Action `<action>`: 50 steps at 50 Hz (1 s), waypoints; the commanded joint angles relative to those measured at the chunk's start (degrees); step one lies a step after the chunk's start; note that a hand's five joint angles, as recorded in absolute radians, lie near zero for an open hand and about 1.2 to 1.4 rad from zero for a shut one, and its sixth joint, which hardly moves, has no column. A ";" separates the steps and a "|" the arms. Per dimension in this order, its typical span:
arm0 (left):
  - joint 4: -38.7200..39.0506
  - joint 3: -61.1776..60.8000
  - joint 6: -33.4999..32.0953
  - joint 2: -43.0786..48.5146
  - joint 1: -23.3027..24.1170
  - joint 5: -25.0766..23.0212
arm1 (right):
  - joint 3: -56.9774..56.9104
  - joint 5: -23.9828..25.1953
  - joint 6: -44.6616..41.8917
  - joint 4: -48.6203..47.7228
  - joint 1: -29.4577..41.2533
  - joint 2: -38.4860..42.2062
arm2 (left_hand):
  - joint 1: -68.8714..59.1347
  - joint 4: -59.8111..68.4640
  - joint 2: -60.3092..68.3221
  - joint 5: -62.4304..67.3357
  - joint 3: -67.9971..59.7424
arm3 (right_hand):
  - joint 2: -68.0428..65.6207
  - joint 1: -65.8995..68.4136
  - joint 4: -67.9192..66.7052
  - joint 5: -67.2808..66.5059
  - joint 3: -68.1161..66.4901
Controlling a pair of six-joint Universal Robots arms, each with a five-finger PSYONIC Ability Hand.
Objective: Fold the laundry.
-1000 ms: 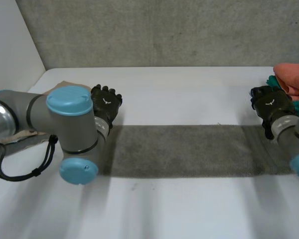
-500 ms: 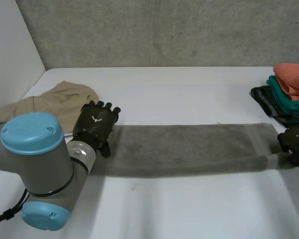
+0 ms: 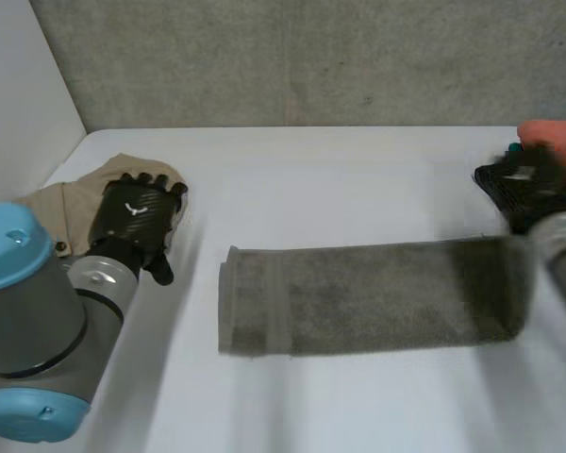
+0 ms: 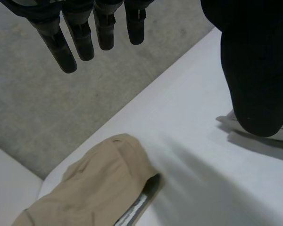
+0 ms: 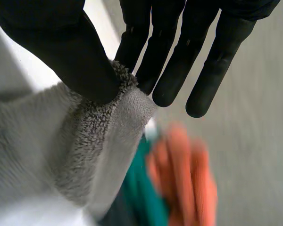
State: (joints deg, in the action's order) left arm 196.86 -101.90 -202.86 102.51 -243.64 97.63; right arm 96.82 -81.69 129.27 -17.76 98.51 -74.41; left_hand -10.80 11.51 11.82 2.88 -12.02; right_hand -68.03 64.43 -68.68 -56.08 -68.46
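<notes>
Grey towel (image 3: 358,297) lies as a long strip across the desk (image 3: 340,179), its right end pinched by the right hand (image 5: 56,47); the left hand (image 3: 137,222) hovers straight-fingered above tan cloth (image 4: 94,188), well apart.

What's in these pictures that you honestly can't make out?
Head view: the left robot hand covers part of the beige garment.
Head view: the right robot hand is blurred, hiding one end of the grey towel.
Right wrist view: the orange and teal clothes are blurred.
</notes>
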 commanded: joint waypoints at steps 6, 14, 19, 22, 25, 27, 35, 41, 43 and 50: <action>0.01 -2.87 0.01 -3.81 -1.13 -0.07 | -3.30 12.78 -0.42 -12.30 32.17 12.44 | -0.59 -0.12 -0.42 -1.49 0.63 | -11.97 15.57 -11.32 -13.92 -11.54; 0.10 -2.34 0.01 -3.11 -0.34 -0.07 | -3.48 14.45 -3.24 -11.69 35.52 20.18 | -0.59 -0.12 -0.42 -1.49 0.63 | 0.29 3.30 0.95 -1.65 0.73; 0.36 -0.15 0.01 -2.58 1.59 0.02 | -1.03 14.02 2.44 -11.43 33.96 16.34 | -0.59 -0.12 -0.42 -1.49 0.63 | 57.07 -53.48 57.73 55.13 57.51; 0.80 2.05 0.01 -0.83 4.05 0.02 | 1.26 13.67 10.88 -10.99 29.83 11.24 | -0.76 0.05 -0.25 -1.32 0.46 | 58.03 -54.43 58.68 56.08 58.46; 1.33 4.68 0.01 1.28 7.21 0.02 | 3.90 13.75 24.85 -9.32 24.29 5.34 | -0.76 0.05 -0.25 -1.32 0.46 | 58.03 -54.43 58.68 56.08 58.46; 1.51 6.00 -0.17 2.51 8.71 0.02 | 4.78 13.75 33.71 -5.74 21.57 2.80 | -0.76 0.05 -0.25 -1.32 0.46 | 58.03 -54.43 58.68 56.08 58.46; 1.60 14.44 -0.87 13.22 15.56 0.01 | 7.68 13.76 29.57 8.96 11.71 1.81 | -0.76 0.05 -0.25 -1.32 0.46 | 58.03 -54.43 58.68 56.08 58.46; 0.11 20.32 -1.31 22.89 16.18 0.72 | 9.27 9.81 15.67 9.23 8.02 5.06 | -2.43 1.72 1.42 0.35 -1.21 | 45.86 -42.27 46.51 43.91 46.29; -0.60 20.60 -1.75 24.04 16.01 0.98 | 9.27 8.05 14.52 9.06 8.01 6.20 | -4.78 4.08 3.77 2.70 -3.56 | 35.81 -32.21 36.46 33.86 36.24; -5.69 17.44 -2.98 23.44 16.45 7.74 | 8.39 4.53 12.15 5.98 7.93 7.44 | -12.19 11.48 11.18 10.11 -10.97 | -4.07 7.66 -3.41 -6.02 -3.63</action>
State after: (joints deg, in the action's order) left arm 195.08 -81.63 -205.25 126.74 -227.38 99.99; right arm 105.96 -74.13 143.27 -8.88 106.13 -67.98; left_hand -15.88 15.66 15.42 5.24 -15.37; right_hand -45.17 42.87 -43.94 -34.10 -44.08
